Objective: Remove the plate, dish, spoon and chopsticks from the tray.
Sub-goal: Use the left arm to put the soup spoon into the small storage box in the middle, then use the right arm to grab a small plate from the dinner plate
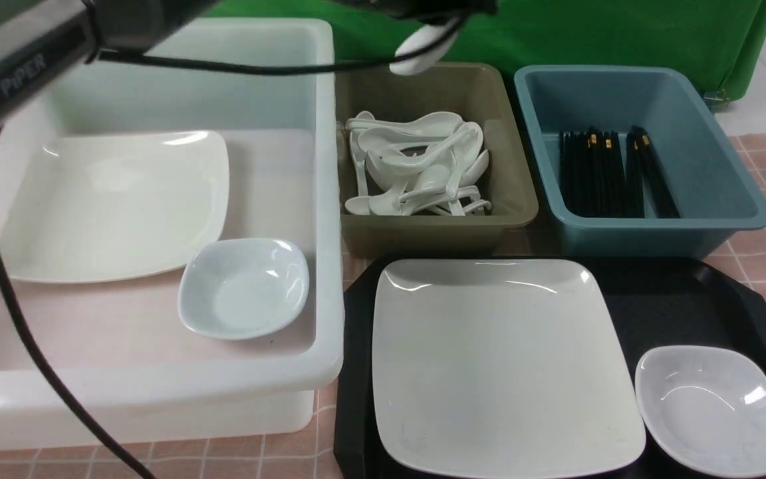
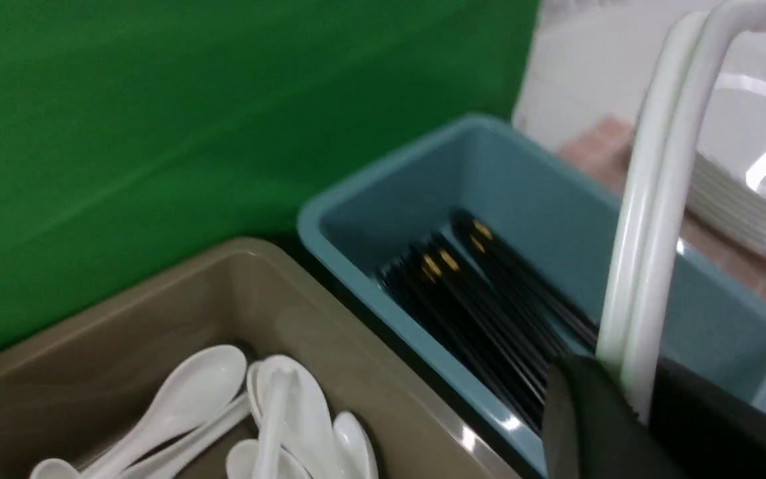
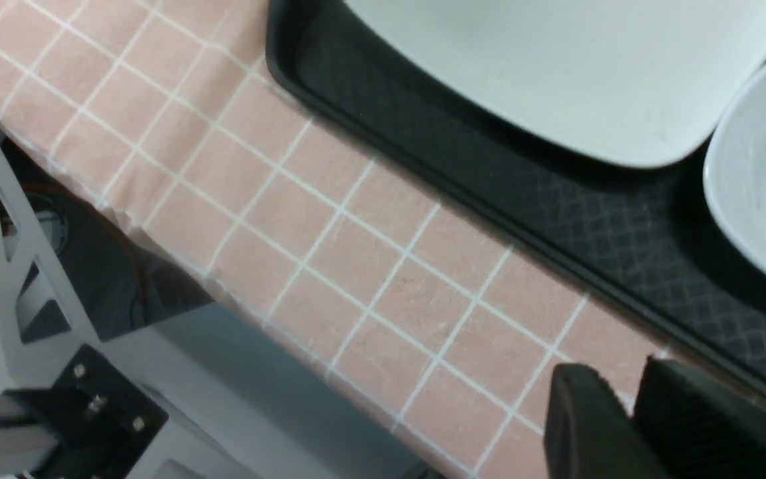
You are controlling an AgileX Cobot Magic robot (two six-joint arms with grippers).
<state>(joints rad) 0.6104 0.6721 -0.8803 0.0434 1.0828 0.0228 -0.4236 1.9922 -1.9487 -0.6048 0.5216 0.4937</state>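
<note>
The white spoon (image 1: 423, 46) hangs high above the back of the olive bin (image 1: 516, 193), my left gripper (image 2: 639, 399) shut on its handle (image 2: 655, 219). On the black tray (image 1: 675, 299) at the front right lies the large white plate (image 1: 503, 366), with the small dish (image 1: 712, 409) to its right. No chopsticks show on the tray. My right gripper (image 3: 629, 399) hovers over the pink checked cloth just outside the tray's rim (image 3: 489, 193), near the plate (image 3: 556, 66) and dish (image 3: 762, 179). Its jaws stand a narrow gap apart with nothing between them.
A white tub (image 1: 326, 199) on the left holds another plate (image 1: 117, 206) and dish (image 1: 243, 286). The olive bin holds several white spoons (image 1: 416, 166). The blue bin (image 1: 722, 173) holds several black chopsticks (image 1: 616, 173). A cable (image 1: 17, 313) hangs over the tub.
</note>
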